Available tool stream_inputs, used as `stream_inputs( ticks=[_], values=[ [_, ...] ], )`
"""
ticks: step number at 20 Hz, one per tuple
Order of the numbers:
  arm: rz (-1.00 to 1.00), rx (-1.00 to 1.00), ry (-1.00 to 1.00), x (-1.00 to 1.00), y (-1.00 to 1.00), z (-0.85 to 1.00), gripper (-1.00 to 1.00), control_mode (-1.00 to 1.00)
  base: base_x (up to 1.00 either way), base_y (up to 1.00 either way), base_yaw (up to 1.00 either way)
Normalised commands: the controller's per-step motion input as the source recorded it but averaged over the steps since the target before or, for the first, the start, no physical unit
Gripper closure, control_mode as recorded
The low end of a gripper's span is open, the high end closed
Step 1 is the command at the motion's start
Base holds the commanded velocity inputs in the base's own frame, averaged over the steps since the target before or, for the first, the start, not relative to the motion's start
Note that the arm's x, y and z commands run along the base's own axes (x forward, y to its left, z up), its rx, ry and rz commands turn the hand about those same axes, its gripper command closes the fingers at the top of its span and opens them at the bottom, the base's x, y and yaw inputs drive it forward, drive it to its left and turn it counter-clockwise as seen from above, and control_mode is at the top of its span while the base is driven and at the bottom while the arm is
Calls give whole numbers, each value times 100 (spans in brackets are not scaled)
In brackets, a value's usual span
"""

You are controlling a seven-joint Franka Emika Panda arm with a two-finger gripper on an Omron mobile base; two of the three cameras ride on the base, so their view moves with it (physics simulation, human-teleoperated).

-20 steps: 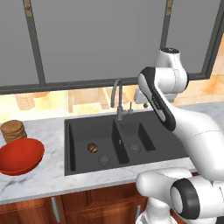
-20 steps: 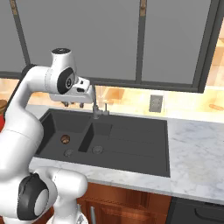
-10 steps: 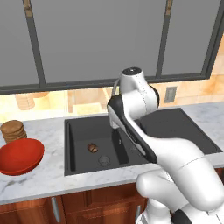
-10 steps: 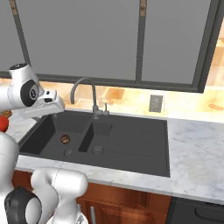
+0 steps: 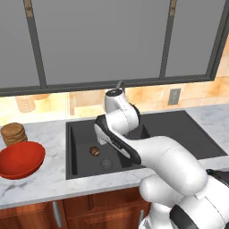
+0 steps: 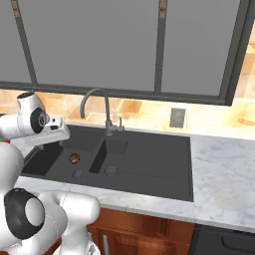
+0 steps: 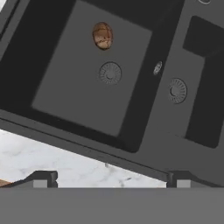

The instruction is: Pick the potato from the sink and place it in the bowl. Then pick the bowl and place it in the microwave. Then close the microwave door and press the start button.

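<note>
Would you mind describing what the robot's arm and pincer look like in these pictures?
The arm is glossy white with rounded, bulbous links and dark grey joint bands and end caps. The pincer shows two small dark grey, blocky fingertips. No cables are visible.

No text, label, brand, number or sign can be read on anything in these views.
</note>
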Motion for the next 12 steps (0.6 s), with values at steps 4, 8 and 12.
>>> stream_inputs(
  ticks=[4, 8, 12],
  values=[
    [0, -2, 13, 75, 27, -97, -100, -100, 0, 0, 0],
    [0, 0, 1, 62, 23, -85, -100, -100, 0, 0, 0],
    [0, 0, 0, 64, 12, -68, -100, -100, 0, 0, 0]
  ],
)
